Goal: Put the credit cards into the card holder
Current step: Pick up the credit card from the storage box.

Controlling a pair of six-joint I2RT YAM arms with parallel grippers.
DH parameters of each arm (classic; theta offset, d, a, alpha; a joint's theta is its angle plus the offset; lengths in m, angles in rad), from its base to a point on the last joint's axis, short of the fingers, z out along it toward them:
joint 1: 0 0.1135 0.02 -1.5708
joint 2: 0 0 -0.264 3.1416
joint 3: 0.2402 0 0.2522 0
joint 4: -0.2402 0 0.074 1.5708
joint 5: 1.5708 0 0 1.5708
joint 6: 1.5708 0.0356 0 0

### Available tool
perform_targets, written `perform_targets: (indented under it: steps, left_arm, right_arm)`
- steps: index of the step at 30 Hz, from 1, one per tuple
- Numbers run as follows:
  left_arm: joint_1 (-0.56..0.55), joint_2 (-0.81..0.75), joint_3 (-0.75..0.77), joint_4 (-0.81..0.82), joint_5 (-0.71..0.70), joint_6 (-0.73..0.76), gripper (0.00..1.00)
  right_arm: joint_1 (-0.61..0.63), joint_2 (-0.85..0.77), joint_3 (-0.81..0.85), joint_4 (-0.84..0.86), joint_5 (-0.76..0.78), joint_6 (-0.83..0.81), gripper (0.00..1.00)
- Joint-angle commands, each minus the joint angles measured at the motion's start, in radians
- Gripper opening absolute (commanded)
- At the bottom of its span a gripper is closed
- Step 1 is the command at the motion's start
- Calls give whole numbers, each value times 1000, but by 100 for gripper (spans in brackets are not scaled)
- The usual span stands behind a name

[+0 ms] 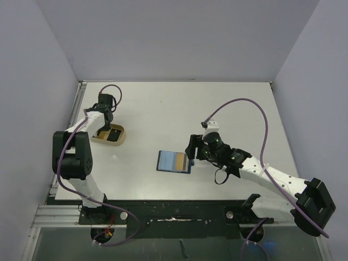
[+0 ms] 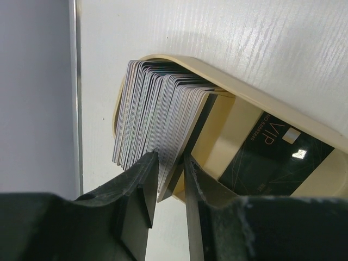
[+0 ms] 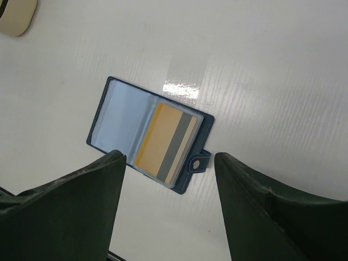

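Note:
A beige tray (image 1: 120,138) at the left holds an upright stack of credit cards (image 2: 157,109) and a black card (image 2: 277,157) lying flat. My left gripper (image 1: 104,122) reaches down into the tray (image 2: 261,100). Its jaws (image 2: 168,157) are narrowed on the last few cards of the stack, one card's lower corner between them. The navy card holder (image 1: 174,161) lies open mid-table, and a tan card with a grey stripe (image 3: 168,142) sits in its right pocket. My right gripper (image 1: 190,152) hovers open just right of the card holder (image 3: 125,122), empty (image 3: 167,156).
The tray's corner (image 3: 13,19) shows at the top left of the right wrist view. A metal rail (image 2: 75,92) runs along the table's left edge, close to the tray. Purple cables loop over both arms.

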Motion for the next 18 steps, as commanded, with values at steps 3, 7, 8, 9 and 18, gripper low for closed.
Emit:
perform_targets:
  steps: [3,7,8,9,18]
  left_arm:
    - [6,-9,54,1,-39,11,21]
    - [4,-10,58,-4,-37,10,17]
    - [3,-11,59,-5,-37,10,15]
    - [3,-13,60,-6,-37,10,14]
    - [-3,-32,63,-13,-37,7,3]
  right_arm:
    - [3,-32,7,37,20,-3,67]
    - [4,-32,7,37,21,-4,67]
    - [3,-32,7,37,21,-2,67]
    - [3,-31,7,37,20,-2,67]
    - [4,-27,8,38,17,3,67]
